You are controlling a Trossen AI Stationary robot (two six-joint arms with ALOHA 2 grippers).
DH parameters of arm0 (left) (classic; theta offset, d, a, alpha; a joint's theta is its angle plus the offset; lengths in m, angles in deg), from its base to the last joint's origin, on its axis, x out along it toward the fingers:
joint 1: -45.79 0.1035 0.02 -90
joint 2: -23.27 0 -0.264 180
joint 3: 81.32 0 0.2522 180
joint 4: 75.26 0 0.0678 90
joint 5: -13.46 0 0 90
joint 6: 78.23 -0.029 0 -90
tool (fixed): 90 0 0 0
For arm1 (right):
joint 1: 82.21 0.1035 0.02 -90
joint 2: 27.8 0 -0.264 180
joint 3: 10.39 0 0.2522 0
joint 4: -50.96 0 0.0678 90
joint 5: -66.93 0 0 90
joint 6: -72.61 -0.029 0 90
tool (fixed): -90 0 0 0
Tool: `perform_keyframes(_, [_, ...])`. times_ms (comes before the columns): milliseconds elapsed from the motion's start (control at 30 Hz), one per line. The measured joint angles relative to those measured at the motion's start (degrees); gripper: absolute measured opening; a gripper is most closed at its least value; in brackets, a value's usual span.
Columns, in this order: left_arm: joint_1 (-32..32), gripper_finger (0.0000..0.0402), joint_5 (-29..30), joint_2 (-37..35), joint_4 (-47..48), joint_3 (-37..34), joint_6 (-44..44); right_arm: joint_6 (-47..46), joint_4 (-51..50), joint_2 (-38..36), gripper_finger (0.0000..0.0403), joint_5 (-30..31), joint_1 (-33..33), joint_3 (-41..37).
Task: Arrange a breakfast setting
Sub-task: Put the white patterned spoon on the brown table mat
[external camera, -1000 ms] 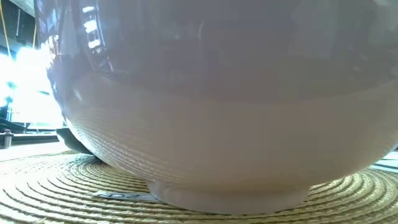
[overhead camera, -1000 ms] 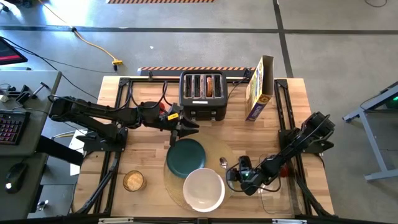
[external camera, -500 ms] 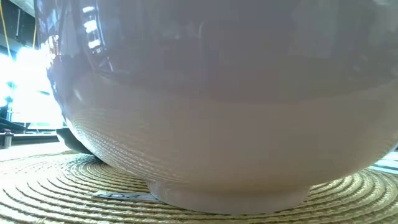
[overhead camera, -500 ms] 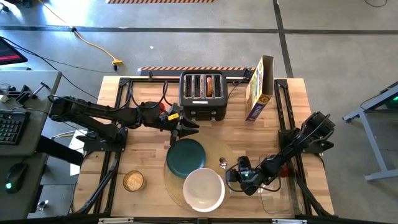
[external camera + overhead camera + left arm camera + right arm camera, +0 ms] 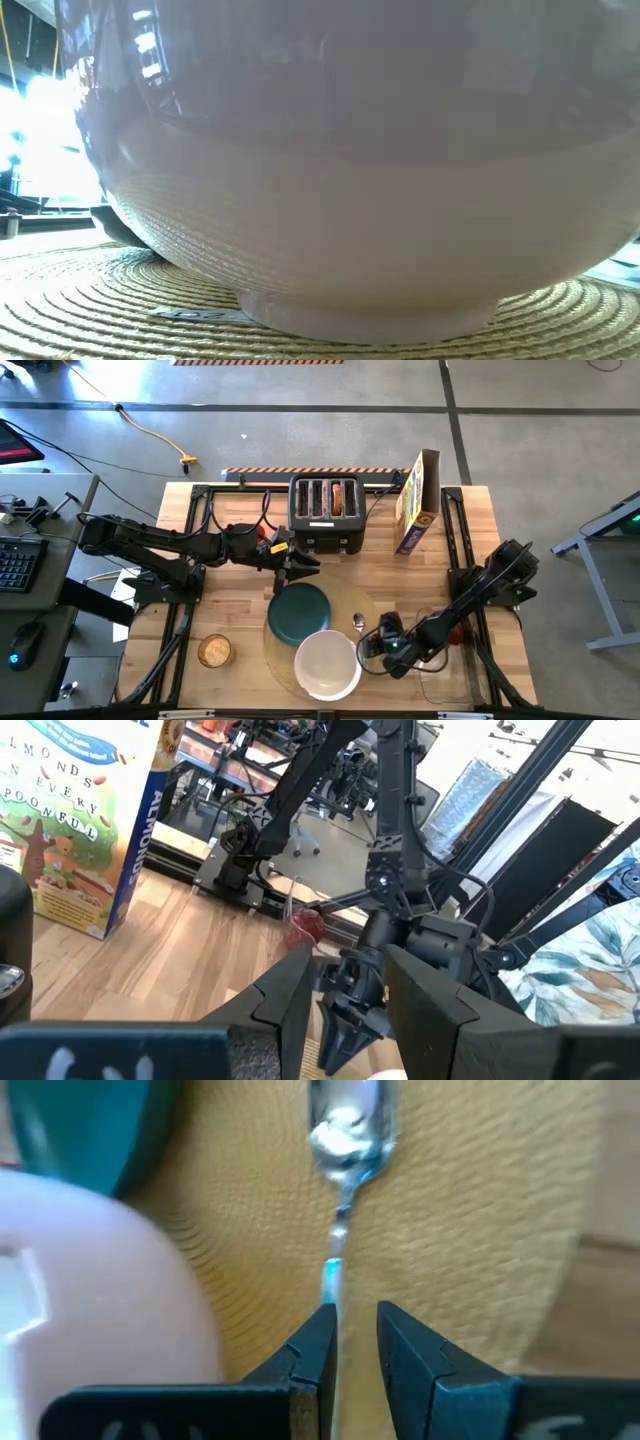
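A round tan placemat [image 5: 372, 605] carries a dark teal plate [image 5: 300, 610] and a white bowl [image 5: 327, 664], which stands on its foot ring [image 5: 365, 318]. A small metal spoon [image 5: 358, 622] lies on the mat's right part. My right gripper [image 5: 368, 636] is down at the spoon's handle end, slightly open around it. Beyond the plate's far edge, in front of the toaster, my left gripper [image 5: 300, 572] hovers open and holds nothing. A small round glass dish with tan contents stands on the table, left of the mat. My right gripper has the spoon's thin handle [image 5: 334, 1285] running in between its two fingers, close along one finger [image 5: 312, 1348]. The fingers slant down from the table's right side and lie along the handle. The spoon's bowl end [image 5: 346, 1125] lies on the placemat.
A black four-slot toaster [image 5: 326, 512] and an upright cereal box [image 5: 418, 500] stand at the far edge. A small red thing [image 5: 305, 925] sits on the table by the right arm. Bare wood lies between the mat and the box.
My right gripper has rolled a little and shifted slightly toward the white bowl, still slightly open at the spoon's handle. The spoon's bowl end has stayed on the placemat.
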Motion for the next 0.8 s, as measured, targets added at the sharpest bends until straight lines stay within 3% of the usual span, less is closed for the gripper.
perform_keyframes(233, [0.0,0.0113,0.0,0.0,0.0,0.0,0.5,5.4,-12.0,0.0,0.0053,0.3,-0.5,5.2])
perform_keyframes(600, [0.0,0.0113,0.0,0.0,0.0,0.0,0.7,23.9,-23.5,-0.2,0.0053,1.5,-5.3,8.6])
perform_keyframes(800, [0.0,0.0113,0.0,0.0,0.0,0.0,4.0,37.3,-28.6,-5.6,0.0053,1.2,-8.5,8.7])
